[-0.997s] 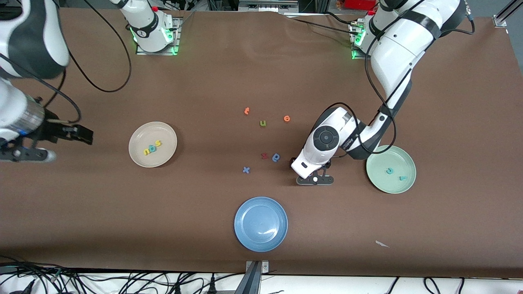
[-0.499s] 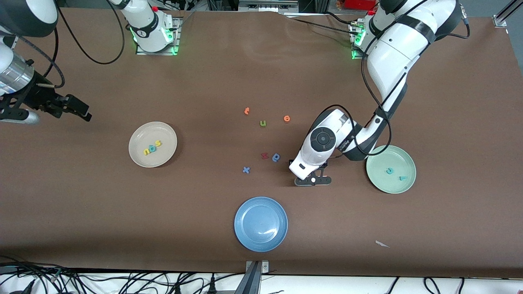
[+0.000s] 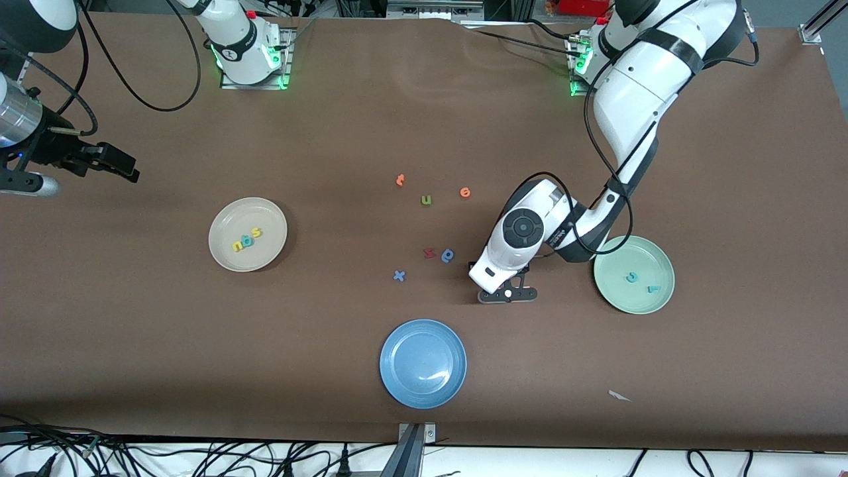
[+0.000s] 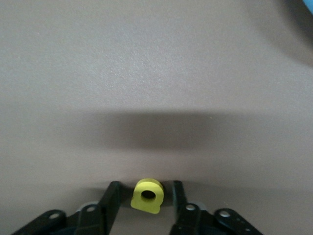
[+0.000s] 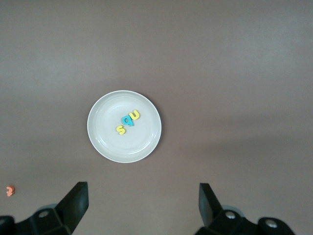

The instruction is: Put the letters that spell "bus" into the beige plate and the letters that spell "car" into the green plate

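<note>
Beige plate (image 3: 248,234) sits toward the right arm's end of the table, u, b, s (image 3: 246,241) in a row in it. Green plate (image 3: 634,274) toward the left arm's end, c (image 3: 633,277) and r (image 3: 653,289) in it. Third plate (image 3: 423,363) between them, nearer the front camera. Loose letters (image 3: 430,225) cluster mid-table. Left gripper (image 3: 507,294) down at the table beside the green plate, the a (image 4: 147,195) between its fingers. Right gripper (image 3: 99,161) over bare table, past the beige plate.

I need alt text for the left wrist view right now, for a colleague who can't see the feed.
A small yellow foam letter a sits on the brown table between the two black fingers of the left gripper, which stand close on either side of it. A dark shadow band crosses the tabletop beside it; the edge of the blue plate shows in the upper right corner.
</note>
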Robot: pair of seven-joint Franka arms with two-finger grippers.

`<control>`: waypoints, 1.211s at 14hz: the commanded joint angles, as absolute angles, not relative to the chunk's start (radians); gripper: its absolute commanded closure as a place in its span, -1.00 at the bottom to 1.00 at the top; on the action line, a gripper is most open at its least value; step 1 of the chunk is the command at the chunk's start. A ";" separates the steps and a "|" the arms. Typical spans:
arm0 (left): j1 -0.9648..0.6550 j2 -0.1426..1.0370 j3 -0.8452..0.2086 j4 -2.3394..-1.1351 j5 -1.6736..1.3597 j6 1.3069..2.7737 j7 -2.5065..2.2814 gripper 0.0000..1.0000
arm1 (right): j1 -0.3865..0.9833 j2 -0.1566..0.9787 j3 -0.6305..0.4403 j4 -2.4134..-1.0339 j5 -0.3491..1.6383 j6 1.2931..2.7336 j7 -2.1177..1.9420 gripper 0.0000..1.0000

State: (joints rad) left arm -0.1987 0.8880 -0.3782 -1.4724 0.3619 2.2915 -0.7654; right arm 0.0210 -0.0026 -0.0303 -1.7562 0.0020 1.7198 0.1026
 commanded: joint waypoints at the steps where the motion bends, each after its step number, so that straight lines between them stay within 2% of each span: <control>1: -0.221 0.908 -0.359 -1.436 0.350 2.289 -0.769 0.08 | 0.026 0.012 -0.037 -1.727 -0.005 1.693 0.109 -1.00; 3: -0.222 0.908 -0.359 -1.437 0.351 2.289 -0.770 0.13 | 0.028 0.012 -0.035 -1.727 -0.006 1.692 0.110 -1.00; 8: -0.230 0.908 -0.357 -1.439 0.353 2.290 -0.793 0.66 | 0.026 0.012 -0.037 -1.729 -0.009 1.697 0.110 -1.00; 14: -0.187 0.865 -0.359 -1.436 0.357 2.266 -0.740 0.83 | 0.028 0.012 -0.037 -1.727 -0.009 1.709 0.110 -1.00; 17: -0.085 0.812 -0.368 -1.434 0.345 2.157 -0.559 0.85 | 0.028 0.012 -0.035 -1.727 -0.008 1.709 0.110 -1.00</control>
State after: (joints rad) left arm -0.1537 0.8668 -0.3604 -1.4250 0.3620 2.2340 -0.6862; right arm 0.0208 0.0063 -0.0309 -1.7493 0.0019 1.7182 0.1039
